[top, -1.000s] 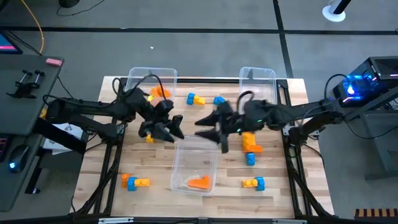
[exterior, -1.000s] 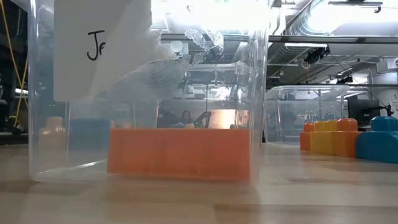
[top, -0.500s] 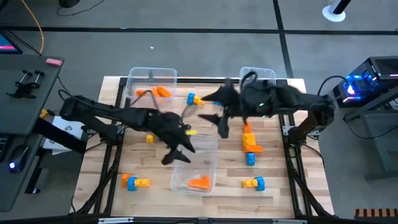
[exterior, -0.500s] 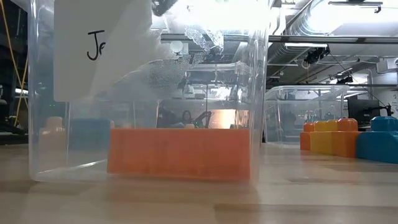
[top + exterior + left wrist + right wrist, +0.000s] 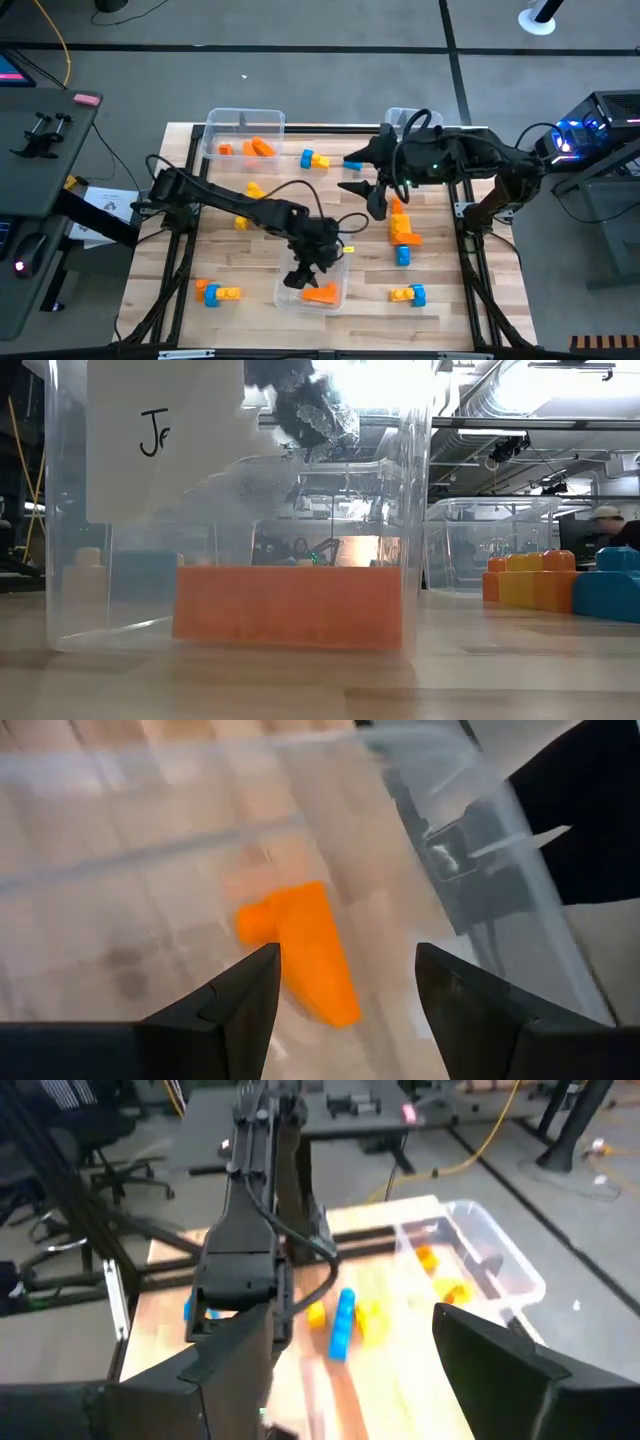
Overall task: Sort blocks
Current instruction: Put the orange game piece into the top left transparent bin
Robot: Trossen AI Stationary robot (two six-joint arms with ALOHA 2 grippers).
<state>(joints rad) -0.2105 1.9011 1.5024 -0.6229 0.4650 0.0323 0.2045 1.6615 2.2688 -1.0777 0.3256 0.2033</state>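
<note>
My left gripper [image 5: 305,270] [image 5: 347,952] hangs open and empty over the clear near bin [image 5: 290,250]. A single orange block [image 5: 320,293] [image 5: 300,945] [image 5: 290,605] lies flat on that bin's floor, below the fingers and apart from them. In the low view the gripper [image 5: 300,400] shows dark above the bin. My right gripper [image 5: 362,183] [image 5: 355,1315] hovers open and empty near the far right bin [image 5: 413,120], just beyond an orange, yellow and blue cluster [image 5: 403,232] [image 5: 560,585].
The far left bin [image 5: 245,135] [image 5: 480,1265] holds orange blocks. Loose blocks lie on the table: blue and yellow [image 5: 313,158] [image 5: 345,1320], yellow [image 5: 255,188], and mixed clusters near the front edge [image 5: 218,293] [image 5: 407,294]. The left arm [image 5: 230,200] stretches across the table's middle.
My left gripper has swung from the table's left middle toward the right and the near edge, ending above the near bin. My right gripper has drawn back from the near bin's far end toward the far edge and slightly right. The orange block in the near bin has stayed put.
</note>
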